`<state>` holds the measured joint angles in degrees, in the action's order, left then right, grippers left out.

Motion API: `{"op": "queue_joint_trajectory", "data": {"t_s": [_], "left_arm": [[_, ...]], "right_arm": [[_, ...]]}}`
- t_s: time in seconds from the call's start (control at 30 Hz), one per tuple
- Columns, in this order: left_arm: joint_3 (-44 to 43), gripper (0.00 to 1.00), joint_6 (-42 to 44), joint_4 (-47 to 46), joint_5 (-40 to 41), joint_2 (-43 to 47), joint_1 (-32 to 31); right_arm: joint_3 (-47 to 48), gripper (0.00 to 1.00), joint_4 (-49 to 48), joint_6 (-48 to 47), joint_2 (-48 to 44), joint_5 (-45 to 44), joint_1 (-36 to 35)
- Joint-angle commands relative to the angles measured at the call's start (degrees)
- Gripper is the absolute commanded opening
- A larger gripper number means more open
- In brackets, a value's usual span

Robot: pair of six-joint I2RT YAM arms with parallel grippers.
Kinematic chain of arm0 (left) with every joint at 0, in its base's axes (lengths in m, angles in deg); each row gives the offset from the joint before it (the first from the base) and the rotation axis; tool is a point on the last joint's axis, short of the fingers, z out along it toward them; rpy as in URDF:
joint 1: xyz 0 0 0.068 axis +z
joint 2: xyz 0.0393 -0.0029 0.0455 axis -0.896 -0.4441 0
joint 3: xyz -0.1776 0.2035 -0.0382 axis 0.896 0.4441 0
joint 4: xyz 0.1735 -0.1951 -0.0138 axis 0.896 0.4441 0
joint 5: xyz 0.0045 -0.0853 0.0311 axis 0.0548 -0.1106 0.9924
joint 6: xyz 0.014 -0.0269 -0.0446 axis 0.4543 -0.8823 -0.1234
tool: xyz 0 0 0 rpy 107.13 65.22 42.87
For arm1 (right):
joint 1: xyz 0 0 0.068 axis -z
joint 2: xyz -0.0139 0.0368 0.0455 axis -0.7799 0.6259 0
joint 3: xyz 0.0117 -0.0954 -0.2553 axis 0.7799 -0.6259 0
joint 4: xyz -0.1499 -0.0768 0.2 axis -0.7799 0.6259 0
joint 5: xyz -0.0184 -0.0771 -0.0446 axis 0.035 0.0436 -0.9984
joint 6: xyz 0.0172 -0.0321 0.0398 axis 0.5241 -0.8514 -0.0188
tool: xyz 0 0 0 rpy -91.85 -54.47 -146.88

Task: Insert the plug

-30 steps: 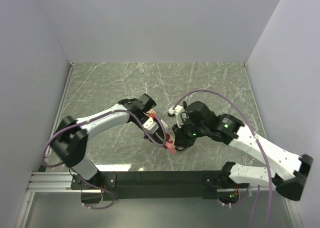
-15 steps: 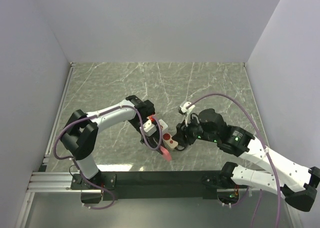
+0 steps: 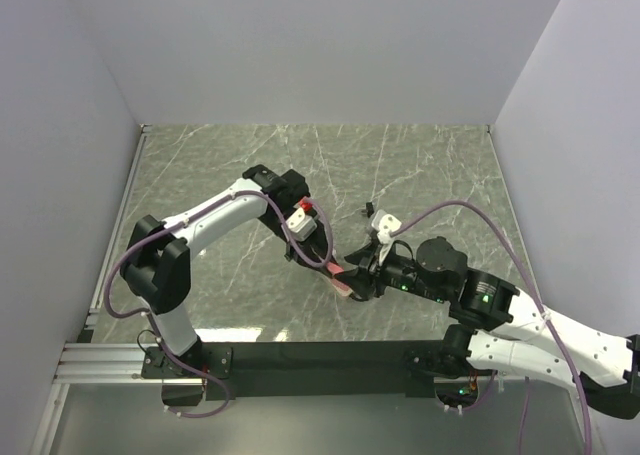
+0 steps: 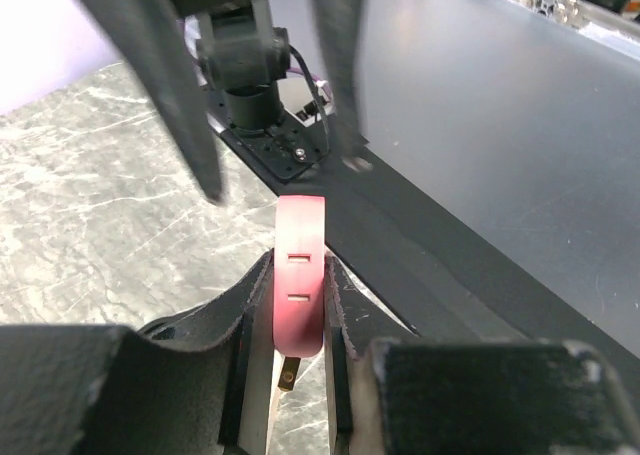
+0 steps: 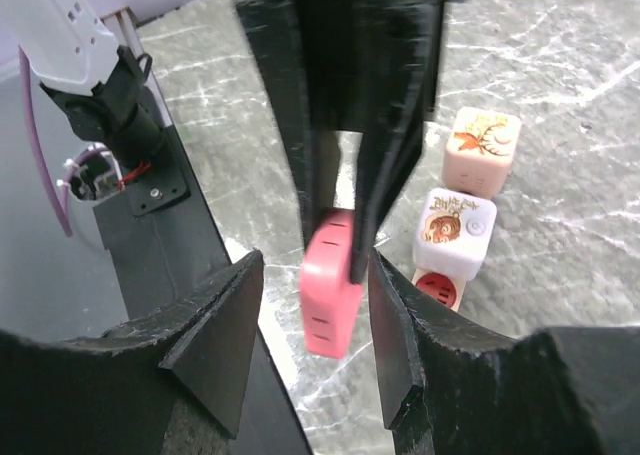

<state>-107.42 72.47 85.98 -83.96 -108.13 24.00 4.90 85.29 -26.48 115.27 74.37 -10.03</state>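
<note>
A grey-green marbled table (image 3: 420,175) sits between plain white walls. The left arm (image 3: 215,220) and right arm (image 3: 520,320) meet near its front edge. The left gripper (image 4: 298,285) is clamped on a pink plug (image 5: 330,295), which is held off the surface with its slotted face showing. The right gripper (image 5: 315,270) stands spread on either side of the plug, its fingers clear of it. Near the plug, a white cube with a brown animal picture sits just beside a peach cube (image 5: 483,145)
</note>
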Motion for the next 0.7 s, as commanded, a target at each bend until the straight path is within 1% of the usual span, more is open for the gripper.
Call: {"op": "queue_joint_trajectory", "data": {"t_s": [0.0, 0.3, 0.33, 0.37, 0.43, 0.57, 0.67], "left_arm": [[-3.38, 0.01, -2.9, 1.86, -14.03, -1.0, 0.44], [-6.9, 0.01, -5.89, 1.95, -13.94, -1.7, 1.32], [-7.17, 0.01, -5.9, 1.87, -14.03, -1.79, 1.32], [-7.26, 0.01, -6.16, 1.95, -14.03, -1.7, 1.32], [-7.78, 0.01, -6.51, 1.87, -13.94, -2.05, 1.32], [-8.31, 0.01, -7.04, 1.95, -14.03, -1.88, 1.32], [-8.14, 0.01, -6.95, 1.95, -13.94, -1.27, 1.32]], "right_arm": [[-0.96, 0.53, -4.54, -3.12, 1.67, -2.18, -1.39], [-3.16, 0.51, -4.81, -4.7, 2.55, -3.94, -2.36], [-3.43, 0.5, -4.8, -4.7, 2.38, -3.94, -2.36], [-3.95, 0.46, -4.89, -4.7, 2.2, -3.94, -2.36], [-4.74, 0.41, -5.59, -4.7, 1.76, -3.94, -2.36], [-5.71, 0.4, -5.68, -4.44, 2.55, -6.22, -2.27], [-6.33, 0.39, -6.65, -4.44, 2.29, -5.18, -2.36]]}}
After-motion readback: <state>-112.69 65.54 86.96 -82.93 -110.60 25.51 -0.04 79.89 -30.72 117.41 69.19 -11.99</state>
